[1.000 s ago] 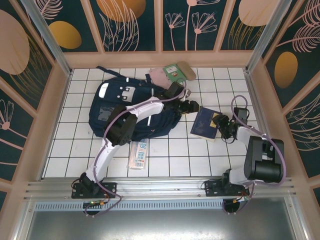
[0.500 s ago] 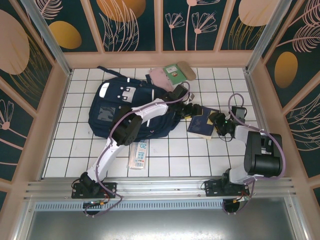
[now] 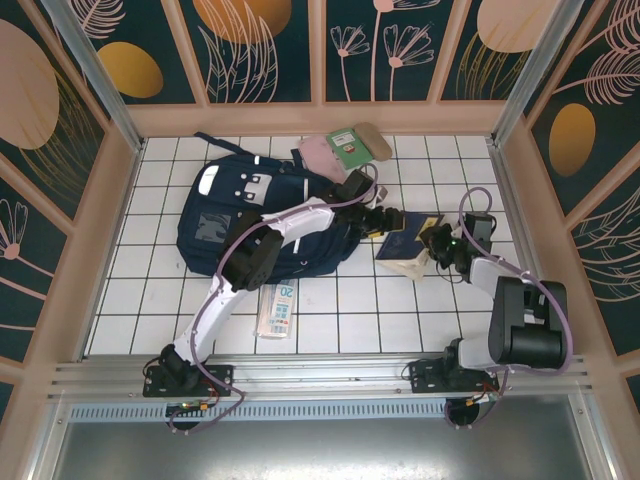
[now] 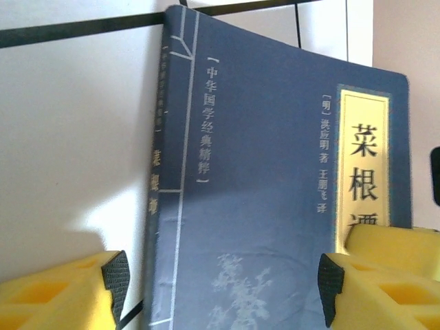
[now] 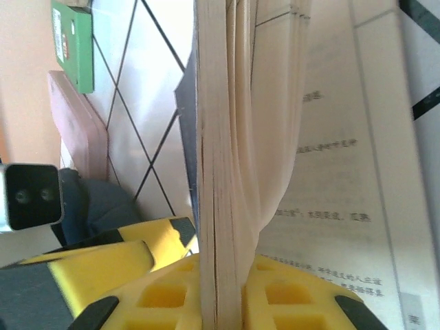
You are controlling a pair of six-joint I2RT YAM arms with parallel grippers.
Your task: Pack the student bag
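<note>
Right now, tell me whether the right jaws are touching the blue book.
Touching. Right wrist view: both jaws clamp pages of the blue book, no gap.

I'm looking into a staged robot test cell: white-tiled table [image 3: 330,310], leaf-patterned wall panels [image 3: 270,50], aluminium mounting rail [image 3: 320,372].

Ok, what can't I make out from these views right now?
- student bag opening: top view, left arm lies across it.
- bottom of the book title's last character: left wrist view, hidden by a finger.
- how much of the book the right gripper pinches: right wrist view, fanned pages hide the covers.
- flat packet print: top view, too small.
</note>
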